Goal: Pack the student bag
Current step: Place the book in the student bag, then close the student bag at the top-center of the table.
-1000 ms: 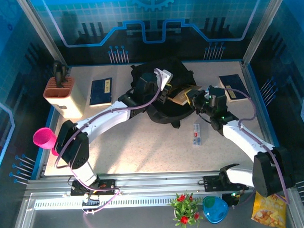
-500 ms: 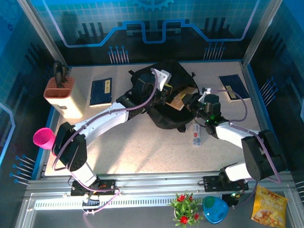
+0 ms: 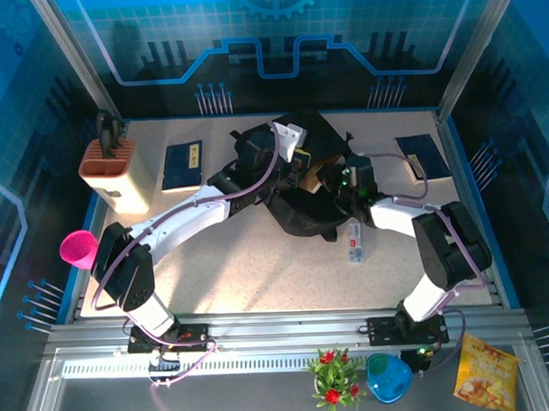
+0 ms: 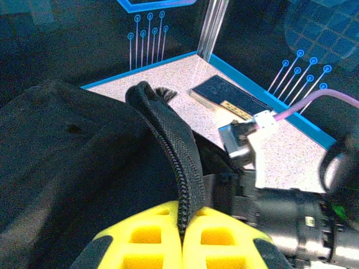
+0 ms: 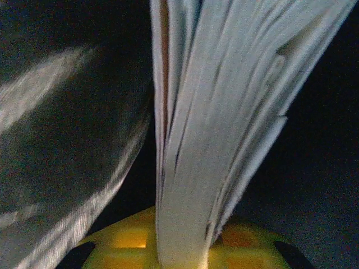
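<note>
At the table's far middle, the student bag (image 3: 302, 215) lies under both wrists.
Left gripper (image 4: 182, 238) is clamped on the bag's black woven strap (image 4: 168, 140). Right gripper (image 5: 182, 252) pinches a book (image 5: 213, 112) by its fanned page edges; the cover is cut off, and the dark blur around it is hard to make out. From above, the bag's opening shows between the grippers.

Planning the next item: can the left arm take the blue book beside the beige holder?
Probably not yet: left gripper is shut on the student bag; the blue book lies uncovered.
</note>
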Controlling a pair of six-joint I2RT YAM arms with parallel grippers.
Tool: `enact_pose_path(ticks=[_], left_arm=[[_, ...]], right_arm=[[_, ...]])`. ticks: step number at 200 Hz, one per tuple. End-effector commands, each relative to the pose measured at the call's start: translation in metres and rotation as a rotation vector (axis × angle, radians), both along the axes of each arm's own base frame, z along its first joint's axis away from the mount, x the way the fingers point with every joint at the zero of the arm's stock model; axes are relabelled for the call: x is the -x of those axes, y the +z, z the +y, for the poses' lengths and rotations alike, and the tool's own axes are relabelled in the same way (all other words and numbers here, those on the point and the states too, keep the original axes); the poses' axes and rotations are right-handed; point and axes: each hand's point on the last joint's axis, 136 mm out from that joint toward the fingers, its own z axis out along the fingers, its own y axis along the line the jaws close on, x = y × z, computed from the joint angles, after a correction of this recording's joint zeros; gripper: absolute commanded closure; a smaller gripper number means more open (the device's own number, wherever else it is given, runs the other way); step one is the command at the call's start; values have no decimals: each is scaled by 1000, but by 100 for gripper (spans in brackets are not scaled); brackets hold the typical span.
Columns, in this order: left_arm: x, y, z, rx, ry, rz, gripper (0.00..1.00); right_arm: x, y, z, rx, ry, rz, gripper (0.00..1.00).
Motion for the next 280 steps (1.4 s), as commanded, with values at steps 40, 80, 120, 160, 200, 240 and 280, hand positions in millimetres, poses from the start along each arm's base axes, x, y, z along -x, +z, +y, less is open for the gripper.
enact_pose_path(ticks=[40,80,120,160,200,240,280], left_arm=[[0,21,-3,57,4,-40,100],[-5,12,2,37,30,-14,100],[-10,2,10,30,58,18,100],[-9,-1,12,34,56,27,100],[-5,-4,9,41,31,53,100],[-10,-15,20,13,73,85,100],[-10,-33,26,7,82,144,100]], right_arm=[[0,-40,27,-1,40,277,61],[11,-46,35,18,102,291,52],[32,-41,30,60,159,291,44],[36,-55,39,48,183,333,48],[14,-55,61,19,249,275,54],[16,-32,51,42,254,176,54],[66,-3,15,139,254,128,47]])
